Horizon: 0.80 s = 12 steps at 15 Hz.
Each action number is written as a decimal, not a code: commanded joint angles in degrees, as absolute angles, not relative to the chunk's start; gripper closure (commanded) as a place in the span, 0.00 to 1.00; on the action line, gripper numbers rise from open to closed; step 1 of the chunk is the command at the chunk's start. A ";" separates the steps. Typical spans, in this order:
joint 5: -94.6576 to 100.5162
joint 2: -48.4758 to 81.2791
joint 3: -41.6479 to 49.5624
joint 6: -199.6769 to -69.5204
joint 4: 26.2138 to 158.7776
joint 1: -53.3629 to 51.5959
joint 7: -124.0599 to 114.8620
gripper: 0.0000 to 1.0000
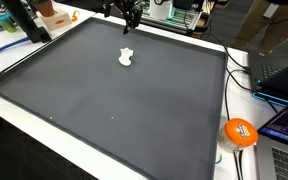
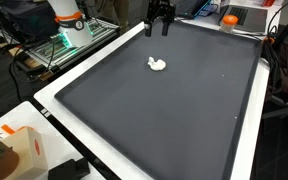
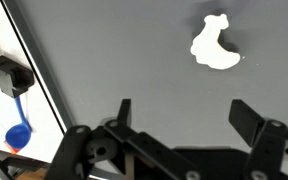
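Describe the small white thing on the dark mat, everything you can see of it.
The white thing is a small, irregular lump, narrow at one end, broader and lobed at the other, matte; its material cannot be told. It lies flat on the dark grey mat, near the end where the gripper hangs. Only the mat touches it; the open gripper is apart from it.

mat: dark mat (image 1: 134, 110) | beside the mat: clear jar with an orange lid | edge: blurred blue object (image 3: 17, 133)
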State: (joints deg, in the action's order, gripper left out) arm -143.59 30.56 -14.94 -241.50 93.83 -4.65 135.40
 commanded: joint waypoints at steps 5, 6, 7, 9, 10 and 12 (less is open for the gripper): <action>-143.81 34.71 -18.12 -242.78 89.06 -4.60 135.16 0.00; -142.89 35.91 -18.43 -243.72 87.36 -5.55 134.87 0.00; -141.63 37.35 -18.45 -244.83 85.52 -6.77 134.15 0.00; -144.38 37.46 -10.84 -242.07 87.08 -13.06 134.88 0.00; -144.45 38.89 -9.47 -243.59 85.70 -14.79 134.86 0.00; -143.76 40.99 -7.27 -243.22 85.72 -17.15 134.32 0.00</action>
State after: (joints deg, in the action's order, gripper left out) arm -143.61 37.14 -11.02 -241.49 87.69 -13.20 135.23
